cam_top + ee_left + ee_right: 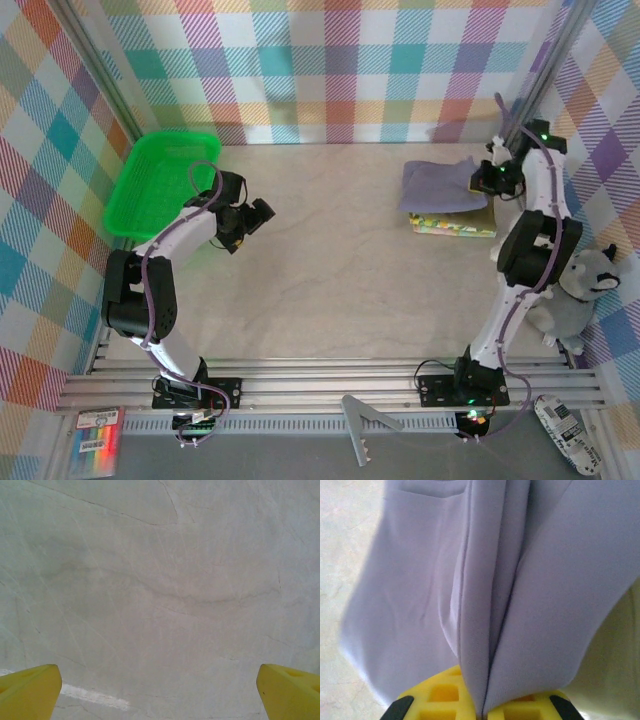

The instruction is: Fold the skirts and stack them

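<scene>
Green plastic basket (128,190) sits at the far left of the pale marble-look table (330,270), well apart from the cloth. Just right of it, the left gripper (250,220) hangs over bare tabletop with its yellow fingers spread wide and holding nothing, probably parked out of the way. At the far right, the right gripper (487,180) pinches a fold of the plain grey-lavender cloth skirt (435,185). That skirt lies atop the folded floral-print skirt (450,226), and the pinch is likely meant to square it on the stack. A grey plush toy (578,285) sits at the right edge.

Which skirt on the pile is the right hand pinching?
The grey-lavender skirt, topmost; the right hand is shut on its fold, while the floral skirt lies underneath.
</scene>
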